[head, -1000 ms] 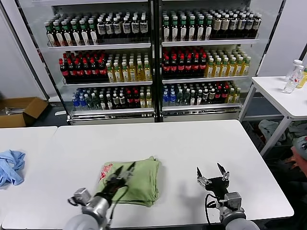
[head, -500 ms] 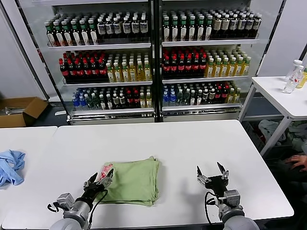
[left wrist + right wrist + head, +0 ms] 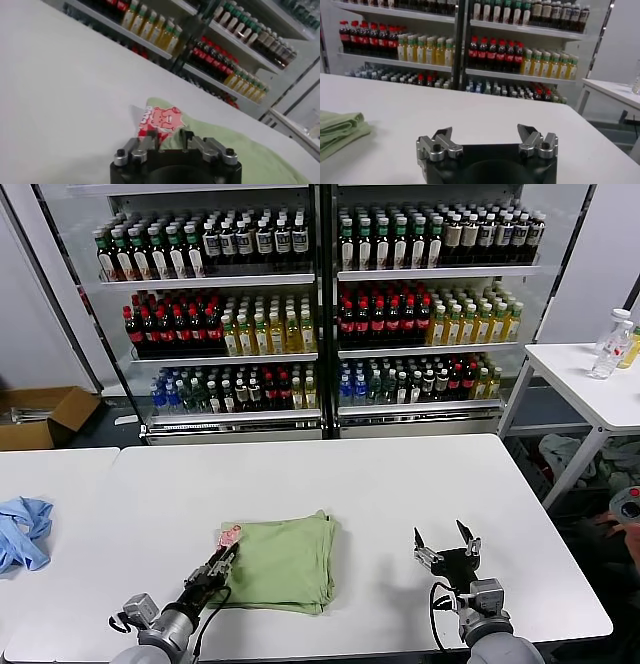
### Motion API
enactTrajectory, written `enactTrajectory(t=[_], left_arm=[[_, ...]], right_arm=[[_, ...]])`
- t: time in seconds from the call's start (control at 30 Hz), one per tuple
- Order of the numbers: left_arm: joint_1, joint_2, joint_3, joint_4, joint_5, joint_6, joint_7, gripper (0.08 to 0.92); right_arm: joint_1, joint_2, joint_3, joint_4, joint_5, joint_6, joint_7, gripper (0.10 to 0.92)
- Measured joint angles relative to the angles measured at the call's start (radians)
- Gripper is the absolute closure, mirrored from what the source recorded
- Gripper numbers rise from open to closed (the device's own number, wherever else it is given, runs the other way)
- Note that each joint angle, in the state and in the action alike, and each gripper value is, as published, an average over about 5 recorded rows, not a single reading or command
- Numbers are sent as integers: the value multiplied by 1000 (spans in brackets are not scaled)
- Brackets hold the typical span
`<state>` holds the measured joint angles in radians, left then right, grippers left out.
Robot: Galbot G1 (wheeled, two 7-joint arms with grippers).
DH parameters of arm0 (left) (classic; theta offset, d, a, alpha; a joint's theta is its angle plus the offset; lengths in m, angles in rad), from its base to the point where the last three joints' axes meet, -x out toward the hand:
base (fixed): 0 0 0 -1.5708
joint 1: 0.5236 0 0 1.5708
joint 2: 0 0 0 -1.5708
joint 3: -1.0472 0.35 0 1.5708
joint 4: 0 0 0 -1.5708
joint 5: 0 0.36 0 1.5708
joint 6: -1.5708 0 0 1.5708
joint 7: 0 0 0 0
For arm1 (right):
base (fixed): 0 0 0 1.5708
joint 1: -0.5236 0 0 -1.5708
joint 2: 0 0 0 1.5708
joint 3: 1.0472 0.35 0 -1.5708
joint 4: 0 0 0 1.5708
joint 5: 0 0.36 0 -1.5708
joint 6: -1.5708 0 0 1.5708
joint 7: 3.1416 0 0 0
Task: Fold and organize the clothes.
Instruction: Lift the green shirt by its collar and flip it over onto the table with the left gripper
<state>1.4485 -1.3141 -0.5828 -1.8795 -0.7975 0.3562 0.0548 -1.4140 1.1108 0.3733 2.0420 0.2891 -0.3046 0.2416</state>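
A folded pale green shirt (image 3: 282, 562) lay on the white table (image 3: 400, 484), toward its near edge and a little left of centre, with its red-and-white printed patch (image 3: 230, 535) showing at the far left corner of the bundle. The left gripper (image 3: 214, 567) sat low at the shirt's left edge, just below that patch — in the left wrist view its fingers (image 3: 148, 141) stood close together, with the pink print (image 3: 161, 120) right ahead of them, though whether they pinched any cloth could not be told. The right gripper (image 3: 446, 542) hovered over bare tabletop well to the right of the shirt, its fingers (image 3: 443, 137) spread wide and holding nothing; from that wrist the shirt's stacked green edge (image 3: 340, 125) showed off to one side. A crumpled blue cloth (image 3: 22, 531) lay on the neighbouring table at far left, and the bottle-filled coolers (image 3: 320, 304) stood behind — a cardboard box (image 3: 40, 416) on the floor beside them.
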Motion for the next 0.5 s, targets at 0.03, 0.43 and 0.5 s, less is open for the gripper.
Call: enactTrajectory(t=[0.03, 0.43, 0.5], left_arm=[[-1, -1, -3, 5, -8, -1, 0, 692], [44, -5, -11, -47, 35, -59, -25, 907], [46, -5, -18, -61, 38, -64, -25, 907]], right_arm=[[0, 0, 0, 0, 0, 0, 0, 203], [2, 0, -1, 0, -4, 1, 0, 203], [3, 1, -2, 2, -4, 2, 0, 203]])
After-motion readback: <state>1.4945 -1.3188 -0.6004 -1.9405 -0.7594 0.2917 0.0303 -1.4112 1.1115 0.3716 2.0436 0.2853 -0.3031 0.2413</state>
